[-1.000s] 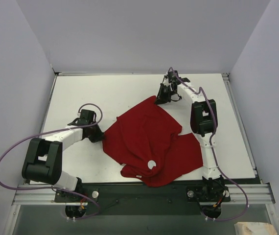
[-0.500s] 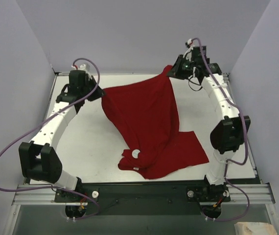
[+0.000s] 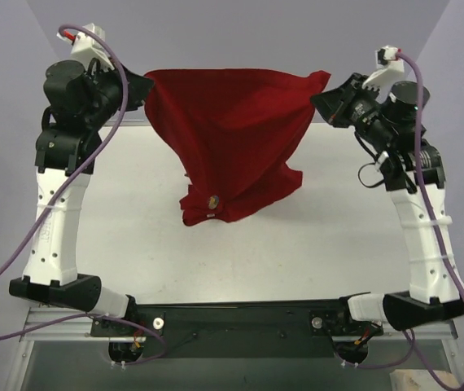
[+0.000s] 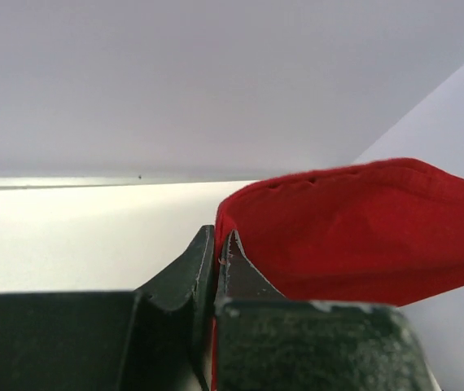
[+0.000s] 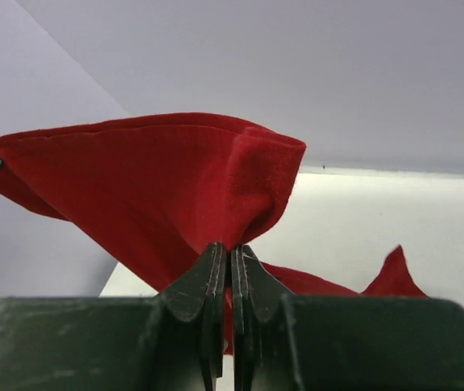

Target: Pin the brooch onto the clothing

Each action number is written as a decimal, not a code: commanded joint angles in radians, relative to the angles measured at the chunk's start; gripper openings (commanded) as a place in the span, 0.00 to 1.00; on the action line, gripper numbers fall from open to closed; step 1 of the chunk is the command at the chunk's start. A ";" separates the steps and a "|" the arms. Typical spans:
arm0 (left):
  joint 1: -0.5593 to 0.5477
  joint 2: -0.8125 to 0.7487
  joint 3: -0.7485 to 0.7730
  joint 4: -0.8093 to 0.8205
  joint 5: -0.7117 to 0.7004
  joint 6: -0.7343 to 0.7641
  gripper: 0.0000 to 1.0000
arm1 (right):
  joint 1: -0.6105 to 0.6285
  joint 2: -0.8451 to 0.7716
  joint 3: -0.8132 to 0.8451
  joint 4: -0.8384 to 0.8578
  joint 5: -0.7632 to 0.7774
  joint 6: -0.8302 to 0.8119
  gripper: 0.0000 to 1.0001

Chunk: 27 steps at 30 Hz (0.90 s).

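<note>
The red T-shirt, the clothing (image 3: 232, 130), hangs in the air, stretched between both arms high above the table. My left gripper (image 3: 144, 84) is shut on its left top corner (image 4: 313, 228). On the other side my right gripper (image 3: 320, 96) is shut on the right top corner (image 5: 175, 187). Each wrist view shows red fabric pinched between closed jaws. The brooch (image 3: 212, 197), a tiny round yellowish disc, sits on the shirt's lower hanging part, near the bottom folds.
The white table (image 3: 313, 236) lies below the hanging shirt, its lowest folds close to or touching the surface. Grey walls (image 3: 240, 32) enclose the back and sides. A metal rail (image 3: 240, 314) with the arm bases runs along the near edge.
Both arms rose from the table and spread apart, lifting the shirt by two corners. The shirt went from crumpled on the table to hanging stretched. The brooch rose with it.
</note>
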 commanded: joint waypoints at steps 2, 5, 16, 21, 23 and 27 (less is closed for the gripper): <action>0.003 -0.133 0.076 -0.081 0.020 0.091 0.00 | 0.002 -0.212 -0.130 0.192 0.029 -0.017 0.00; 0.005 -0.218 0.035 -0.084 0.021 0.117 0.00 | 0.005 -0.307 -0.180 0.237 0.032 -0.015 0.00; 0.005 -0.319 0.111 -0.106 0.061 0.102 0.00 | 0.008 -0.496 -0.247 0.320 0.029 -0.015 0.00; 0.006 -0.211 0.153 -0.159 0.018 0.096 0.00 | 0.008 -0.447 -0.256 0.323 0.077 -0.033 0.00; 0.006 -0.169 0.165 -0.179 -0.006 0.096 0.00 | 0.008 -0.392 -0.247 0.318 0.087 -0.044 0.00; 0.012 -0.060 0.196 -0.193 -0.025 0.094 0.00 | 0.007 -0.291 -0.218 0.320 0.121 -0.069 0.00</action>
